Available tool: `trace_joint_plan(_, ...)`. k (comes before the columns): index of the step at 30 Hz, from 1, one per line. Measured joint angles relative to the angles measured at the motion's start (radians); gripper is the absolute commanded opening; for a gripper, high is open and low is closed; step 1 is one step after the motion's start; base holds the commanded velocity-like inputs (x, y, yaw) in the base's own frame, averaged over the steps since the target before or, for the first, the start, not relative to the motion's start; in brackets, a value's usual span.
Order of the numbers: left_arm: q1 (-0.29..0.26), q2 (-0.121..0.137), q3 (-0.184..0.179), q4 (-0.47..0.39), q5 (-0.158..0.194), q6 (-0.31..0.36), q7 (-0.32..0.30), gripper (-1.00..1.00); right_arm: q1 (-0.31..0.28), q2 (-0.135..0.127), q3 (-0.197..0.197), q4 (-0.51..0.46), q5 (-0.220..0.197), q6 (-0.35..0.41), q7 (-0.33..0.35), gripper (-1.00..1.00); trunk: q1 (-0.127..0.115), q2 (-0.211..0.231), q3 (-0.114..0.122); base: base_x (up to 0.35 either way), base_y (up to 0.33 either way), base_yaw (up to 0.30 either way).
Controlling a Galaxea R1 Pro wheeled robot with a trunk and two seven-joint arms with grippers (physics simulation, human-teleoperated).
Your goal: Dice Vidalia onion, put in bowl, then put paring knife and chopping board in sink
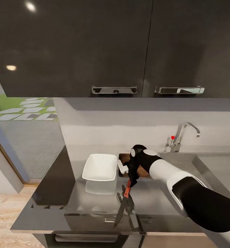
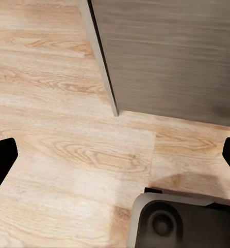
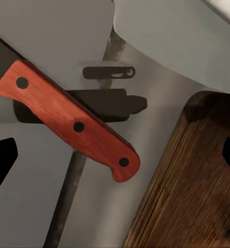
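right tool (image 1: 131,182) open over paring knife (image 3: 68,120), chopping board (image 3: 190,186) beside

One paring knife (image 1: 126,198), one chopping board (image 3: 192,186), one bowl (image 1: 100,167).

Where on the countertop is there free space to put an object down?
Bare countertop lies in front of the bowl, toward the left front edge. It is crowded around the paring knife, the chopping board and the right gripper.

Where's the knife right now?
In the head view the knife lies on the countertop, just in front of the board and right of the bowl, under the right gripper.
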Motion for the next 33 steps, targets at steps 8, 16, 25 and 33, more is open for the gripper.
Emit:
trace_joint_plan(8,0.000,0.000,0.000,0.000,0.000,-0.001,0.000,1.00,0.001,0.000,0.000,0.006,0.000,0.000,-0.002,1.00,0.000,0.000,-0.012,0.000,0.001,0.000)
trace_joint_plan(16,0.000,0.000,0.000,0.001,0.000,-0.001,0.000,1.00,0.000,0.000,0.001,0.026,0.000,0.000,-0.001,1.00,0.000,0.000,-0.025,-0.065,0.000,0.000)
trace_joint_plan(25,0.000,0.000,0.000,0.001,0.000,0.000,0.000,1.00,0.001,0.000,0.001,0.028,0.000,0.000,0.002,1.00,0.000,0.000,-0.040,-0.008,0.000,0.000)
trace_joint_plan(33,0.000,-0.001,0.000,0.001,0.000,0.000,0.000,1.00,0.001,0.000,0.001,0.028,0.000,0.000,0.002,1.00,0.000,0.000,-0.053,0.000,0.000,0.000)
